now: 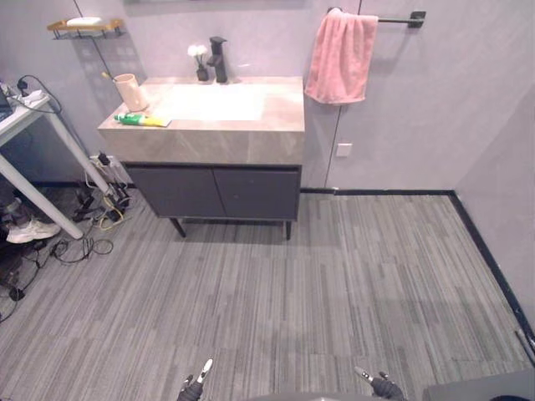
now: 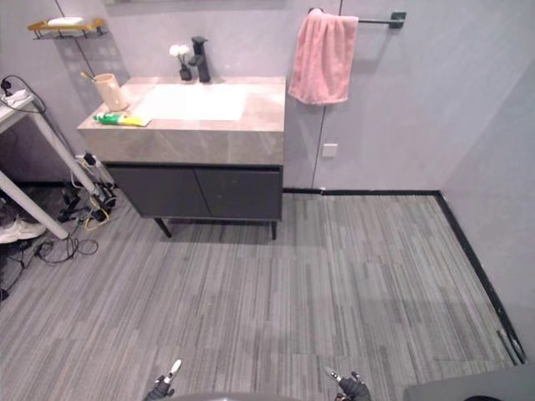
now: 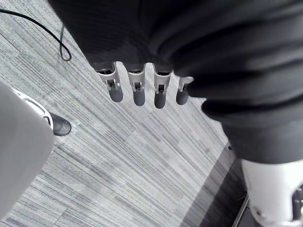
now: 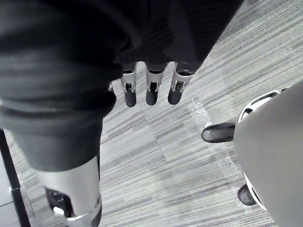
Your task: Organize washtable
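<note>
My left hand (image 3: 138, 92) hangs low at my side with its fingers straight and loose and nothing in them, above the grey plank floor (image 3: 142, 156). My right hand (image 4: 151, 92) hangs the same way on the other side, fingers relaxed and empty. From my head I see both hands at the lower edge, well apart from the washtable (image 1: 251, 142), which stands across the floor against the far wall. It has a stone-coloured top over a dark cabinet (image 1: 217, 192) with two doors. A white basin (image 1: 213, 102) is set in the top, near its middle. A black faucet (image 1: 219, 58) rises behind the basin at the wall, and just to the left of it stands a small dark vase (image 1: 201, 73) with white flowers. A pale cup (image 1: 129, 90) stands near the top's left rear corner, beside the basin, with a thin handle sticking out of it. In front of the cup a green and yellow tube (image 1: 140, 120) lies flat near the left front edge. To the right of the washtable a pink towel (image 1: 341, 57) hangs from a dark bar (image 1: 397, 18) on the wall. High on the wall to the left is a small wooden shelf (image 1: 84, 27) with something white on it. Farther left stands a white table (image 1: 25, 113), with cords (image 1: 92, 225) and a shoe (image 1: 29, 230) on the floor under it.
</note>
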Controlling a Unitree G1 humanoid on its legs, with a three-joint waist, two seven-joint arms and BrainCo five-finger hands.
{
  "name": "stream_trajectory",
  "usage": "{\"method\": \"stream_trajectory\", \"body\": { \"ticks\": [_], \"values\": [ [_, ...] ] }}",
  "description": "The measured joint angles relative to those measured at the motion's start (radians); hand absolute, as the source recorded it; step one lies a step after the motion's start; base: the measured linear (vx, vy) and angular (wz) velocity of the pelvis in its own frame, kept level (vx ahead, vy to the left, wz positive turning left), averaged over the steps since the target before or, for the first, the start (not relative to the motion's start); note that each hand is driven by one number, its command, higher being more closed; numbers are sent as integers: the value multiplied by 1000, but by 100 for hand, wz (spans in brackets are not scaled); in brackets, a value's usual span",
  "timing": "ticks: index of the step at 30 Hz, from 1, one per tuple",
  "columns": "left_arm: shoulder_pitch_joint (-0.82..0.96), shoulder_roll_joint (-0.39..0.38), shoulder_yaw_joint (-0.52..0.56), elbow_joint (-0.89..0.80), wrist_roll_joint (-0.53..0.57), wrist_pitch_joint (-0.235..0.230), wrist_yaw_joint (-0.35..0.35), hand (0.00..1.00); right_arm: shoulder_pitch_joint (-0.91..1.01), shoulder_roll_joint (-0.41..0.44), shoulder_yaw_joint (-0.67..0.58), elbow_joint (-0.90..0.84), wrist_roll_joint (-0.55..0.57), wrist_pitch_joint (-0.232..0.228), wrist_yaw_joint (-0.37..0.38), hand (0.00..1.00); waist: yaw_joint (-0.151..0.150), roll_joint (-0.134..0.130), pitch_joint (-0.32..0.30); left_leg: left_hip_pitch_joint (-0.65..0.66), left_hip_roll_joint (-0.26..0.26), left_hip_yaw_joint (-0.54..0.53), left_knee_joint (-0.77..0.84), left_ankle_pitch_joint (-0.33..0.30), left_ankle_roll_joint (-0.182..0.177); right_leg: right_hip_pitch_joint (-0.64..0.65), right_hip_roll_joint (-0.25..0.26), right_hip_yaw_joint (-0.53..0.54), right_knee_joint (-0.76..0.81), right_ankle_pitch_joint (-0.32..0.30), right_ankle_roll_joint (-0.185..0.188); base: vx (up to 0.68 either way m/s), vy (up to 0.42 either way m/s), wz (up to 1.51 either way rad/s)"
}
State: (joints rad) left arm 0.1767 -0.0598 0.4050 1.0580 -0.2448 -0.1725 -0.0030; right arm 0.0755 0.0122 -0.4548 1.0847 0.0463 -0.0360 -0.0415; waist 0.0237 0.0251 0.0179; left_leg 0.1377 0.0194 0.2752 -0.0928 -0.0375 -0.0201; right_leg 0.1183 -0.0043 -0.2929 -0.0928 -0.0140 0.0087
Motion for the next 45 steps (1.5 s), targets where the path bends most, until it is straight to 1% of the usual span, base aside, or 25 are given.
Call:
{"method": "stream_trajectory", "body": {
  "ticks": [11, 12, 13, 15, 16, 18, 19, 21, 22, 23, 24, 25, 26, 28, 30, 31, 32, 33, 34, 35, 37, 39, 40, 42, 45],
  "values": [
    [-3, 3, 2, 8, 0, 0, 0, 0, 0, 2, 1, 0, 2, 0, 0, 0, -7, -3, 3, 1, 4, 14, 0, 0, 0, -2, 2, 7, 6, 0, 0, -3, -9, -2],
    [-4, 3, 2, 8, -1, 1, 0, 0, -2, 1, 1, -3, 2, 0, 1, 0, -4, 1, 5, -5, 15, 36, 11, -6, 0, -23, 2, 0, 32, -11, 4, -42, -44, -36],
    [-4, 5, 4, 8, -3, 2, -1, 0, -5, -2, -16, -11, 3, 0, 2, 0, -4, -1, 7, -32, 29, 59, 36, -19, 1, -51, -30, -110, 99, -76, -21, -38, -49, -43],
    [-4, 17, 4, 9, -15, 2, -2, 0, -8, 4, -20, -8, 7, -2, 3, 0, -1, -3, 14, -47, 42, 85, 74, -41, -8, -67, -72, -244, 162, -93, -8, 11, -52, -49],
    [-4, 31, 2, 11, -18, 4, -10, 0, -7, 9, -19, -7, 15, -2, 4, 0, -7, -20, 17, -40, 55, 95, 90, -50, -19, -68, -63, -223, 172, -94, -5, 65, -96, -57],
    [-4, 48, -1, 14, -18, 12, -18, 0, -1, 10, -16, 1, 22, -1, 6, 0, -7, -22, 25, -38, 88, 133, 153, -89, -40, -74, -49, -193, 198, -130, -15, 51, -120, -55],
    [-1, 58, 2, 16, -19, 13, -18, 0, 2, 9, -14, 3, 23, 0, 8, 0, -7, -22, 32, -71, 130, 146, 281, -142, -59, -76, -38, -178, 215, -155, -28, 57, -190, -59],
    [1, 69, 38, 20, -19, 17, -18, 0, 10, 4, -5, 8, 25, 0, 10, 0, -7, -32, 40, -167, 203, 149, 568, -157, -61, -64, -33, -152, 228, -173, -44, 87, -235, -62],
    [1, 58, 62, 18, -19, 18, -17, 0, 11, -13, 25, 6, 26, -2, 12, 0, 0, -14, 54, -241, 270, 133, 793, -118, -2, -43, -18, -131, 236, -184, -52, 91, -174, -62],
    [5, 53, 71, 13, -20, 20, -17, 0, 11, -24, 34, 4, 28, -4, 14, 0, 2, -1, 60, -271, 302, 126, 887, -84, 46, -29, -8, -110, 238, -190, -55, 424, -290, -195],
    [49, 33, 41, 9, -20, 29, -18, 0, -2, -49, 68, 20, 35, -4, 15, 0, 31, 13, 62, -487, 272, 23, 1035, -51, 38, -3, -3, 41, 204, -190, -64, 527, -197, -206],
    [43, 33, 34, 9, -20, 29, -18, 0, -7, -53, 61, 42, 39, 1, 14, 0, 52, 12, 62, -506, 234, 16, 937, -51, 38, 1, -9, 73, 192, -185, -57, 570, -152, -200],
    [41, 33, 35, 9, -20, 29, -18, 0, -8, -52, 61, 42, 39, 2, 14, 0, 53, 12, 63, -511, 217, 17, 905, -51, 38, 3, -11, 80, 192, -186, -53, 442, 76, -65],
    [36, 35, 38, -7, -21, 29, -18, 0, -27, -41, 78, 33, 38, 3, 11, 0, 51, 5, 89, -517, 131, 3, 767, -52, 38, 46, -35, 112, 180, -199, -32, 415, 141, -30],
    [22, 24, 31, -11, -25, 19, -17, 0, -56, -34, 99, 28, 36, 0, 5, 0, 62, 4, 89, -536, 69, -71, 571, -41, 14, 39, -50, 132, 169, -200, -31, 284, 177, -56],
    [21, 24, 24, -12, -41, 9, -16, 0, -72, -23, 99, 24, 33, -6, 1, 0, 81, 12, 85, -531, 57, -166, 414, -14, -28, 29, -47, 134, 157, -210, -13, 403, 277, -102],
    [24, 23, 31, -12, -59, 10, -18, 0, -79, 0, 97, -1, 30, -8, 1, 0, 102, 10, 86, -548, 65, -188, 439, 19, -19, 55, -58, 141, 140, -257, 33, 340, 238, -80],
    [15, 22, 33, -11, -61, 11, -18, 0, -85, 8, 93, -7, 30, -7, 0, 0, 100, 10, 83, -563, 56, -188, 495, -11, 3, 65, -71, 145, 144, -268, 33, 369, 281, -48],
    [14, 27, 38, -35, -62, 9, -17, 0, -76, 34, 85, -9, 30, -6, -1, 0, 100, -24, 78, -575, 39, -161, 566, -83, 8, 66, -107, 150, 171, -288, 43, 402, 294, -24],
    [11, 27, 41, -45, -65, 8, -18, 0, -74, 42, 91, -9, 27, -5, 2, 0, 106, -40, 77, -573, 32, -141, 606, -129, 19, 65, -131, 159, 211, -295, 57, 499, 352, -43],
    [6, 36, 33, -44, -67, 10, -16, 0, -76, 52, 101, -11, 21, -5, 2, 0, 118, -52, 73, -531, 19, -108, 638, -203, 43, 15, -170, 163, 384, -303, 75, 434, 278, -46],
    [3, 52, -9, -45, -67, 11, -17, 0, -66, 54, 102, -32, 20, -5, 6, 0, 117, -54, 71, -436, -5, -72, 634, -253, 82, -134, -234, 183, 809, -232, 122, 484, 285, -20],
    [-5, 59, -30, -50, -66, 10, -17, 0, -57, 57, 103, -48, 17, -5, 9, 0, 101, -55, 71, -381, -22, -67, 629, -275, 96, -212, -254, 188, 1037, -190, 140, 443, 219, 9],
    [-9, 62, -41, -59, -66, 10, -17, 0, -58, 57, 108, -55, 8, -6, 23, 0, 87, -53, 71, -286, -37, -62, 572, -283, 103, -313, -259, 174, 1238, -178, 128, 432, 148, 1],
    [-27, 51, -39, -67, -66, 10, -17, 0, -56, 55, 108, -95, 0, -21, 24, 0, 65, -39, 72, -129, -38, -80, 440, -283, 102, -435, -261, 52, 1201, -215, 73, 419, 99, 0]
  ]
}}
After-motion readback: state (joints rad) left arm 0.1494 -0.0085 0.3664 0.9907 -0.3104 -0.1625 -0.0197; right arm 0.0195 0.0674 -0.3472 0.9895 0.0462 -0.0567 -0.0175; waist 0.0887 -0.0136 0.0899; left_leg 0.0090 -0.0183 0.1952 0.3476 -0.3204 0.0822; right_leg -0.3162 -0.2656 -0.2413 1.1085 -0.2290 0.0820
